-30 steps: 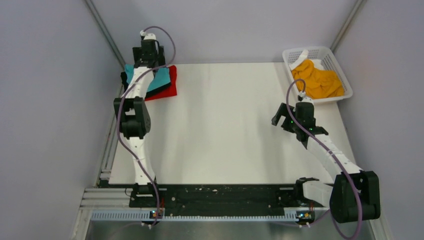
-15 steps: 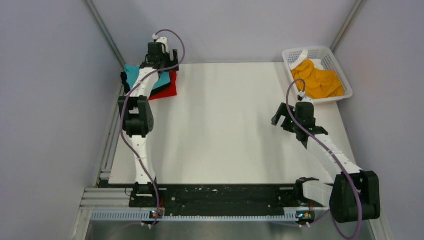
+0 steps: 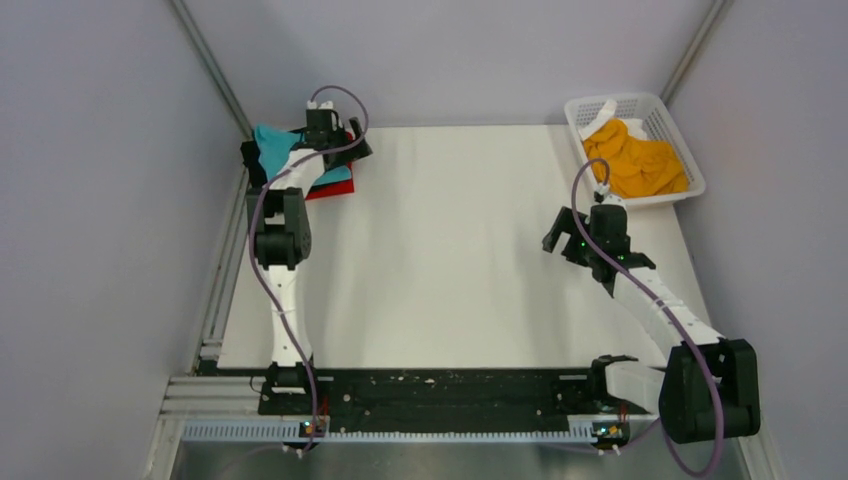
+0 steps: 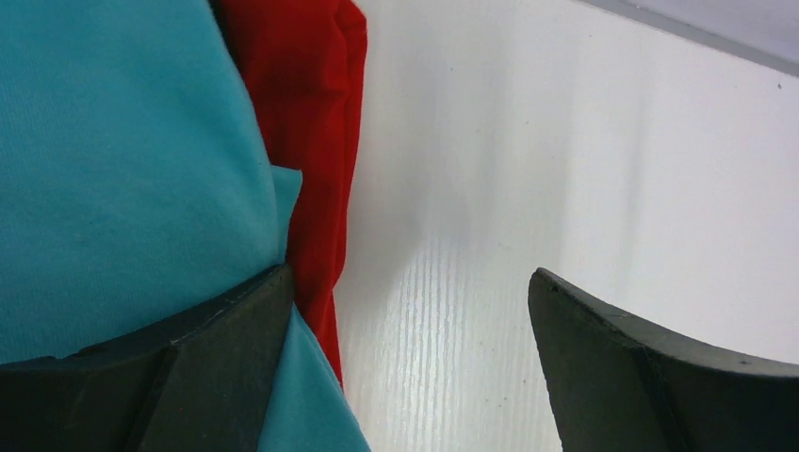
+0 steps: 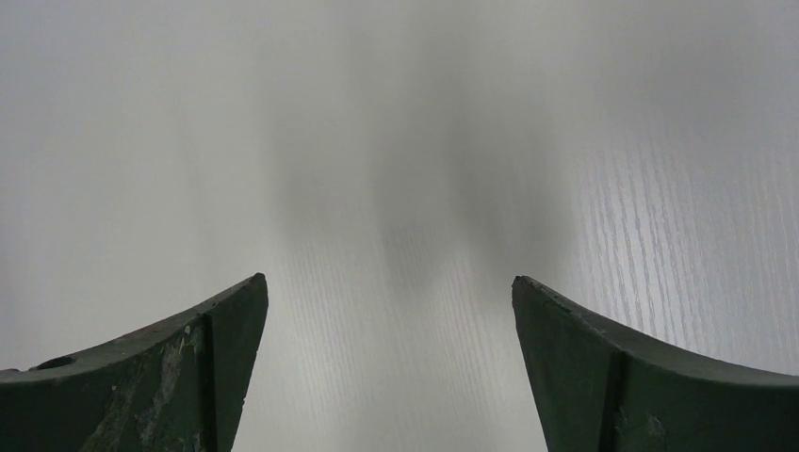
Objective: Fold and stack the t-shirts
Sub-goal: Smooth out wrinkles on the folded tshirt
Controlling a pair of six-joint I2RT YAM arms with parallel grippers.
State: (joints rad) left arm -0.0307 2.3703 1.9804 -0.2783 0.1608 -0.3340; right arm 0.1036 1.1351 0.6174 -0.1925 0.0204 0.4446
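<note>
Three folded shirts lie one on another at the far left corner, clear of the working space. The turquoise shirt (image 3: 268, 140) is on top, the red shirt (image 4: 306, 113) shows under it along the right edge, and the black shirt (image 3: 250, 165) peeks out at the left. My left gripper (image 4: 405, 282) hangs over their right edge, jaws spread wide and holding nothing. One finger is above turquoise, the other above bare table (image 3: 450, 260); I judge it is still working there.

The orange shirt (image 3: 640, 165) lies crumpled in the basket (image 3: 655, 102) at the far right corner, so it is still left to fold. My right gripper (image 3: 565, 238) waits on the near side of the basket, jaws wide and empty over the table, well placed to reach in.

Against a second ago, the left arm has swung rightward and nearer across the shirts, uncovering more turquoise and hiding most of the red. The right arm has not moved.
</note>
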